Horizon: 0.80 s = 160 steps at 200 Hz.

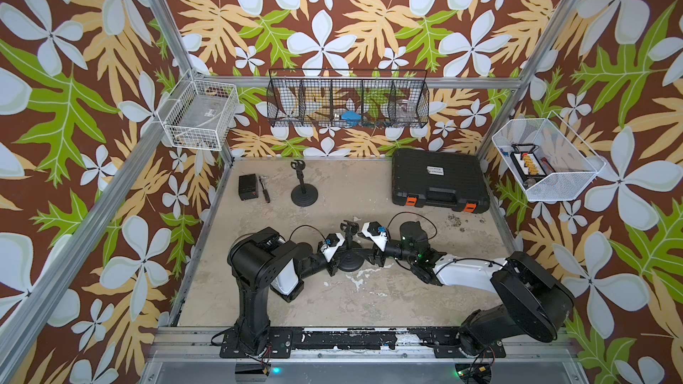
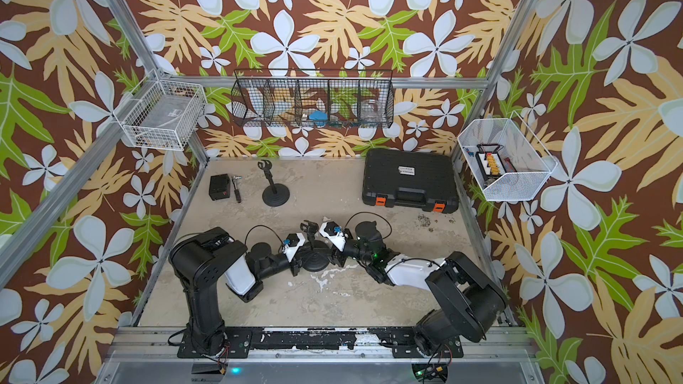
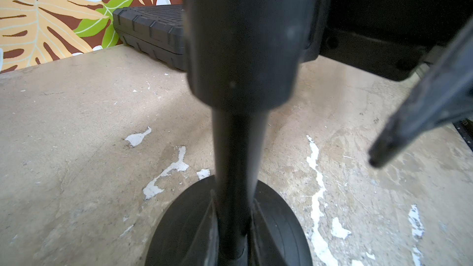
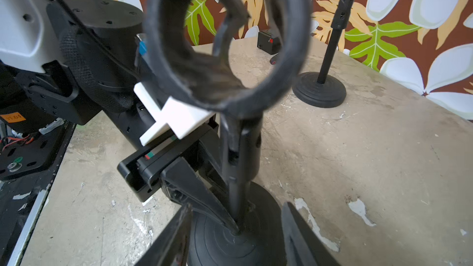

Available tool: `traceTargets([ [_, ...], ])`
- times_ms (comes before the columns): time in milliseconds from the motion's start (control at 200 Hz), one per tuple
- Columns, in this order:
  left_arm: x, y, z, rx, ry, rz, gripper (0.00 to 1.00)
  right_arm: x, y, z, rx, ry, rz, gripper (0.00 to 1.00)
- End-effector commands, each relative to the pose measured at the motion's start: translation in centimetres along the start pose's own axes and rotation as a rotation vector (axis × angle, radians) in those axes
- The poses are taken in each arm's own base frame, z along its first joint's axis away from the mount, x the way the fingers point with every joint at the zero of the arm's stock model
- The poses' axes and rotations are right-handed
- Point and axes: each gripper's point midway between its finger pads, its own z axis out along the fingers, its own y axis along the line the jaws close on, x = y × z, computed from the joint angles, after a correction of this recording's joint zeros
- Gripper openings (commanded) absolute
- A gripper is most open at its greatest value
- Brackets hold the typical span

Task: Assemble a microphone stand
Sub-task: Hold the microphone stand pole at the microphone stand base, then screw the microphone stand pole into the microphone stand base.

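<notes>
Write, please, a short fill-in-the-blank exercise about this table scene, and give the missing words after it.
1. The left gripper is shut on the pole of the near stand, just above its round ____.
2. The right gripper is ____, with its jaws standing apart.
3. The black case has two ____ latches.
Missing words: base; open; orange.

We see the stand pole (image 3: 239, 149) filling mid-frame, upright on its round base (image 3: 179, 226); a black case (image 3: 151, 31) lies behind.
</notes>
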Motion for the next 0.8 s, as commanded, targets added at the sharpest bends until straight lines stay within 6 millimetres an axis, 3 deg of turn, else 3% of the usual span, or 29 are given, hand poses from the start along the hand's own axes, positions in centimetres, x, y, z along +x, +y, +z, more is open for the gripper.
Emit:
traceTargets([
  [0,0.6,0.1,0.1,-0.001,0.023,0.003,0.18,-0.2,-0.2,0.3,-0.008,0.018,-0.059,0.52],
  [240,0.6,0.1,0.0,0.000,0.023,0.002,0.17,-1.6,-0.6,1.4,-0.043,0.018,-0.099,0.49],
  [601,0.7,0.1,0.1,-0.001,0.029,-0.001,0.16,-3.2,0.0,2.2,-0.113,-0.045,-0.070,0.36],
  [796,0.8,0.1,0.2,0.001,0.032,-0.002,0.16,-2.8,0.1,2.3,-0.110,-0.051,-0.040,0.21],
])
